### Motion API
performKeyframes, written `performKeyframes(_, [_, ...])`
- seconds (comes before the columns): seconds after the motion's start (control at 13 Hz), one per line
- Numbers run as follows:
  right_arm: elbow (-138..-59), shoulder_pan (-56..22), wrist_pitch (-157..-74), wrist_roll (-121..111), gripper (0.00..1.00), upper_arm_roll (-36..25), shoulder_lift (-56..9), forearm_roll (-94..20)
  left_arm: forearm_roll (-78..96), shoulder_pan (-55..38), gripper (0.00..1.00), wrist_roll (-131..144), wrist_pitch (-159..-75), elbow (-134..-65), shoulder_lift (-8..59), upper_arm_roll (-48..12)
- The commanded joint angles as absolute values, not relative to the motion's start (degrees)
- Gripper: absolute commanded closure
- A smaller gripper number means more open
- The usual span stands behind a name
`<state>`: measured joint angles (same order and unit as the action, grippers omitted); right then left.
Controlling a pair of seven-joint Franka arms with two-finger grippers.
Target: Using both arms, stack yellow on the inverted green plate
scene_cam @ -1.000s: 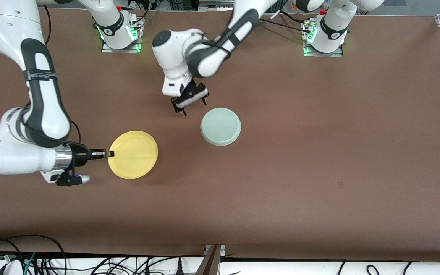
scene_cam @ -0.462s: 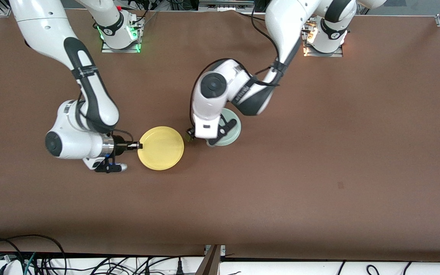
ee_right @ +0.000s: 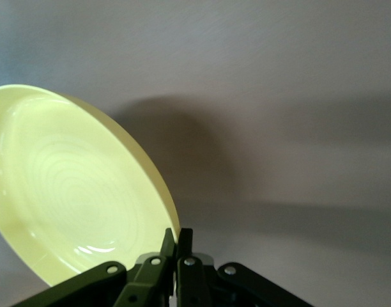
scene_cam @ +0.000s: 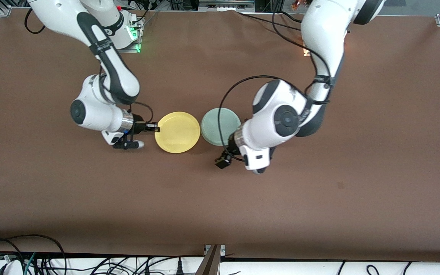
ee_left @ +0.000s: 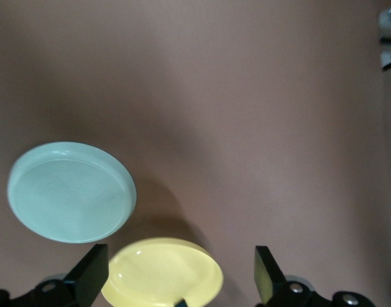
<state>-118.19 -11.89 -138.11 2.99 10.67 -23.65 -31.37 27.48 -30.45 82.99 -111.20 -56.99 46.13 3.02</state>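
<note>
The yellow plate (scene_cam: 177, 132) is held by its rim in my right gripper (scene_cam: 156, 128), which is shut on the edge toward the right arm's end. In the right wrist view the plate (ee_right: 74, 185) tilts above the table, and the gripper (ee_right: 177, 240) pinches its rim. The green plate (scene_cam: 220, 126) lies upside down on the table right beside the yellow one, toward the left arm's end. My left gripper (scene_cam: 237, 163) is open and empty, well above the table by the green plate's edge nearest the front camera. The left wrist view shows both plates, green (ee_left: 71, 192) and yellow (ee_left: 162, 272), past the gripper's spread fingers (ee_left: 90, 278).
The brown table (scene_cam: 357, 152) carries only the two plates. The left arm's black cable (scene_cam: 224, 95) loops over the green plate. The arm bases (scene_cam: 122, 30) stand along the table's edge farthest from the front camera.
My right gripper carried the yellow plate toward the green plate until they sit side by side. My left arm swung across the green plate to the side nearer the front camera.
</note>
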Motion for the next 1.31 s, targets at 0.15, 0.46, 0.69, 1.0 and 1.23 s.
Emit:
performKeyframes(0.15, [-119.8, -18.3, -151.7, 15.6, 1.00, 15.8, -26.6, -32.6, 28.8, -22.8, 0.00, 80.2, -103.3, -57.9, 40.4, 2.5])
performKeyframes(0.46, [-118.4, -22.6, -153.7, 20.7, 1.00, 15.7, -29.2, -32.6, 28.2, -15.9, 0.00, 67.6, -91.6, -58.0, 36.6, 2.7])
performKeyframes(0.69, [-117.2, -24.4, -154.9, 23.6, 1.00, 15.7, -30.0, -32.6, 28.2, -10.2, 0.00, 58.4, -82.9, -58.0, 34.2, 2.7])
performKeyframes(1.0, [-116.0, -25.8, -155.6, 26.5, 0.52, 15.6, -31.1, -32.6, 19.9, -7.3, 0.00, 46.0, -73.1, -58.4, 28.7, 3.0])
performKeyframes(1.23, [-115.8, -25.2, -154.3, 25.9, 0.00, 12.9, -28.4, -32.3, 11.0, -7.7, 0.00, 33.2, -69.2, -58.6, 25.7, 2.6])
